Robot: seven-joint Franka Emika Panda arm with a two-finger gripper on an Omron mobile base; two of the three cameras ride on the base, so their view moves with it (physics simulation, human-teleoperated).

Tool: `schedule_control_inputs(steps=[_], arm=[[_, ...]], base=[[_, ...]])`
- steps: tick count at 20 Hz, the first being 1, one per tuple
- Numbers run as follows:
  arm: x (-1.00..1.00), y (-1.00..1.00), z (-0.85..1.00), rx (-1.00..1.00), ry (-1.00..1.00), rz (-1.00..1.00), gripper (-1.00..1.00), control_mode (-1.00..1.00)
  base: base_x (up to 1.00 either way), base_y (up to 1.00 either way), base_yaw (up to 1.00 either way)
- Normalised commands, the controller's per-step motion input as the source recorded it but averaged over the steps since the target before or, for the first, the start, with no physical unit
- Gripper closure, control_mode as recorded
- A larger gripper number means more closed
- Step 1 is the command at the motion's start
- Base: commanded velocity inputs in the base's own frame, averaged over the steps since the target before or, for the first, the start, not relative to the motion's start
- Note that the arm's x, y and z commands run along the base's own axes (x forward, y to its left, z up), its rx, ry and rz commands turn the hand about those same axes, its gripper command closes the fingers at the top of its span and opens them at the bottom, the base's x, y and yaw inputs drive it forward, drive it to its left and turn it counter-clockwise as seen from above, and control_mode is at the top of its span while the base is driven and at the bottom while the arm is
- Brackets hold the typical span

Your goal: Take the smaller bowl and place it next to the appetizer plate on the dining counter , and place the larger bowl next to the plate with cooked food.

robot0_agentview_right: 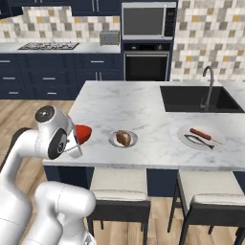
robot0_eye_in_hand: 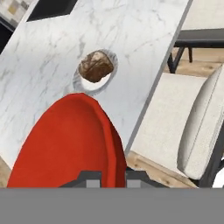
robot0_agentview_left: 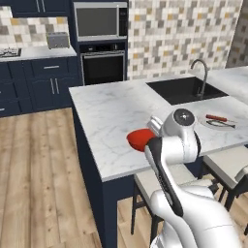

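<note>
- We found the claw (robot0_eye_in_hand: 106, 178) closed narrowly on the rim of the smaller bowl (robot0_eye_in_hand: 72, 144).
- We noted the bowl held over the tabletop (robot0_eye_in_hand: 48, 61) edge, near the appetizer plate (robot0_eye_in_hand: 87, 83).

Glossy plain red bowl (robot0_eye_in_hand: 65, 144); pale grey plate (robot0_agentview_right: 123, 139) carrying a brown lump; white counter (robot0_agentview_left: 111, 121) with grey veins on a dark navy base; black sink (robot0_agentview_right: 198, 98); beige, grey and yellow mosaic wall tiles (robot0_agentview_left: 179, 34)
</note>
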Motion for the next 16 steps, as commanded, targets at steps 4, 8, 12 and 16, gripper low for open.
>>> schedule_control_inputs(steps=[4,8,12,16], arm=[[0.96,0.00,-0.39,-0.06,0.00,-0.01,1.00,-1.00],[1.00,0.00,-0.24,0.00,0.02,-0.02,1.00,-1.00],[0.99,0.00,-0.21,0.00,0.11,0.00,1.00,-1.00],[0.34,0.00,-0.01,0.00,0.10,0.00,1.00,-1.00]], base=[[0.00,0.00,0.00],[0.00,0.00,0.00],[0.00,0.00,0.00],[0.00,0.00,0.00]])
